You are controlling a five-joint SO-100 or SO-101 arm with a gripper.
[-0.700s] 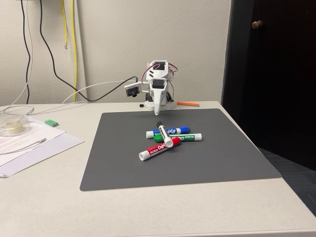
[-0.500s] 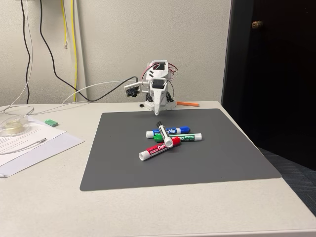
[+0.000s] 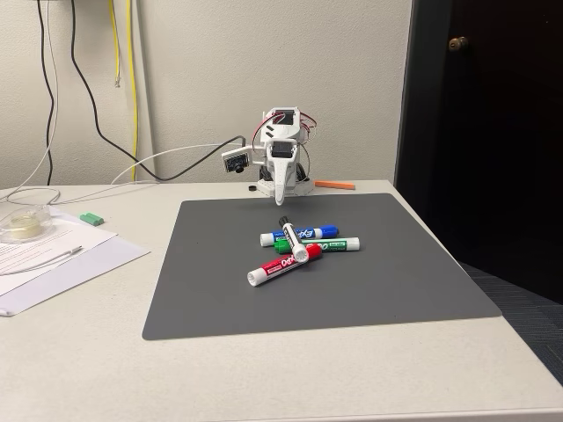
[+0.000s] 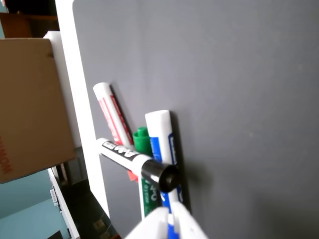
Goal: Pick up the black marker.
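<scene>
The black marker (image 3: 293,239) has a white barrel and a black cap. It lies on top of a small pile in the middle of the grey mat (image 3: 220,290), crossing the red-capped marker (image 3: 283,265), the green one (image 3: 321,245) and the blue one (image 3: 303,234). My gripper (image 3: 279,199) hangs at the mat's far edge, pointing down, behind the pile and apart from it. In the wrist view the black marker (image 4: 130,158) points its cap toward my gripper (image 4: 169,221), whose white fingers sit together with nothing between them.
Papers (image 3: 53,255) and a clear round container (image 3: 22,224) lie at the left of the table, with a small green piece (image 3: 91,218) nearby. An orange object (image 3: 334,185) lies beside the arm's base. Cables run down the wall. The table's right edge drops off by a dark door (image 3: 484,132).
</scene>
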